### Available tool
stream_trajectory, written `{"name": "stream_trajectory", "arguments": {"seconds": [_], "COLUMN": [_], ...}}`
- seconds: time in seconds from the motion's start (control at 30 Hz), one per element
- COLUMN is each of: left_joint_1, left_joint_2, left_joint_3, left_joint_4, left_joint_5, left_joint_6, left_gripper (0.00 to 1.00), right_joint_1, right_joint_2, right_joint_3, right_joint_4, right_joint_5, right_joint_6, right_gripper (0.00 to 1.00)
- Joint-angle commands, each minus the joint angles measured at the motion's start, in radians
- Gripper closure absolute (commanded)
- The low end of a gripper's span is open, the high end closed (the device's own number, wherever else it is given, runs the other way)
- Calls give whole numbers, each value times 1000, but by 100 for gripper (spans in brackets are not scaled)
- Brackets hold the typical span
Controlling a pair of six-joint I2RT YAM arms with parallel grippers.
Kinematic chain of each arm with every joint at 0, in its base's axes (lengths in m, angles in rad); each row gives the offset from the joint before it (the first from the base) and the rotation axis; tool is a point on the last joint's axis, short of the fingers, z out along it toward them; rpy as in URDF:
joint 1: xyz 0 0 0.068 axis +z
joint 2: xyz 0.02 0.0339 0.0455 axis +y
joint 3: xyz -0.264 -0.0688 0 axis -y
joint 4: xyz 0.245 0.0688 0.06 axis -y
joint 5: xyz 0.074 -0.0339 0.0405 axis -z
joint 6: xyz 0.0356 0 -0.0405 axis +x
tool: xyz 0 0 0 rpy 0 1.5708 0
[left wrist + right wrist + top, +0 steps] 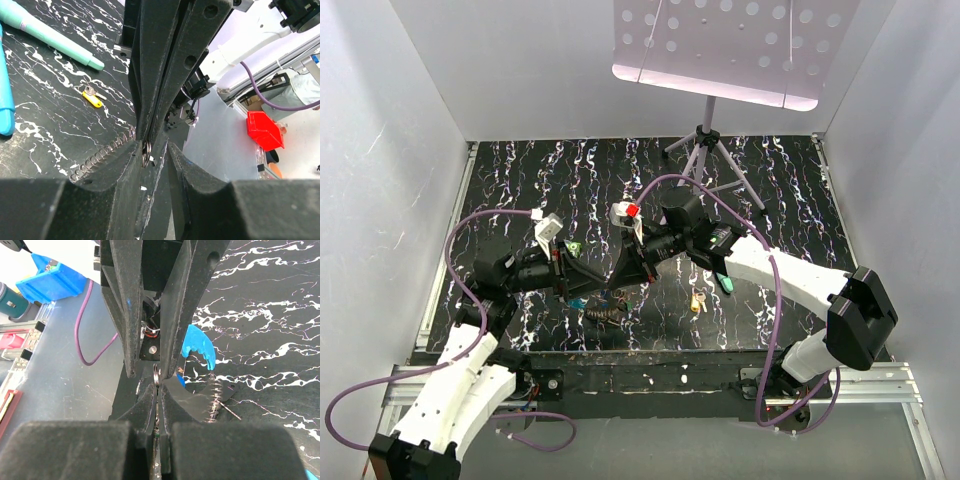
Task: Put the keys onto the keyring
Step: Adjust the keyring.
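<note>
Between parted left end effector (156,149) jaws, right end effector (158,390) clamps a small metal ring (157,374); threading step, guessing keyring (198,347) alignment comes next.

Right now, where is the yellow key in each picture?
Top external: the yellow key lies on the table, right of the middle, just in front of the right arm.
Left wrist: the key is upper left, on the table below the tip of the teal stick.
Right wrist: not in it.
Shared landmark: the grey coil of the keyring shows in all three views.
</note>
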Motion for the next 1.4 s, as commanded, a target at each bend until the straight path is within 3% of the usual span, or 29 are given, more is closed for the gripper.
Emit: {"name": "stream_trajectory", "arguments": {"seconds": [0.0, 0.37, 0.47, 0.5, 0.73, 0.83, 0.9, 1.0, 1.2, 1.37], "left_joint_1": [-16, -39, -44, -45, -47, -47, -48, -47, -47, -47], "left_joint_2": [9, 32, 35, 36, -2, -45, -105, -195, -301, -226], "left_joint_3": [46, 75, 80, 83, 90, 81, 60, -18, -225, -314], "left_joint_4": [-43, -113, -123, -127, -175, -151, -89, 102, 663, 1047], "left_joint_5": [-9, -30, -20, -16, -61, -98, -121, -165, -269, -360], "left_joint_6": [50, 109, 135, 143, 221, 237, 237, 200, 41, -163], "left_gripper": [75, 81, 99, 100, 100, 100, 100, 100, 100, 100], "right_joint_1": [-4, -6, -6, -6, -10, -29, -53, -108, -150, -147], "right_joint_2": [-33, -35, -35, -36, -45, -58, -68, -85, -88, -50], "right_joint_3": [9, 8, 6, 8, 8, 12, 28, 48, 178, 311], "right_joint_4": [43, 43, 43, 43, 44, 38, 12, -17, -279, -324], "right_joint_5": [-14, -13, -13, -11, -20, -66, -103, -181, -266, -238], "right_joint_6": [9, 12, 13, 13, 13, 10, -1, -36, -309, -350], "right_gripper": [99, 99, 99, 99, 98, 62, 47, 42, 40, 41]}}
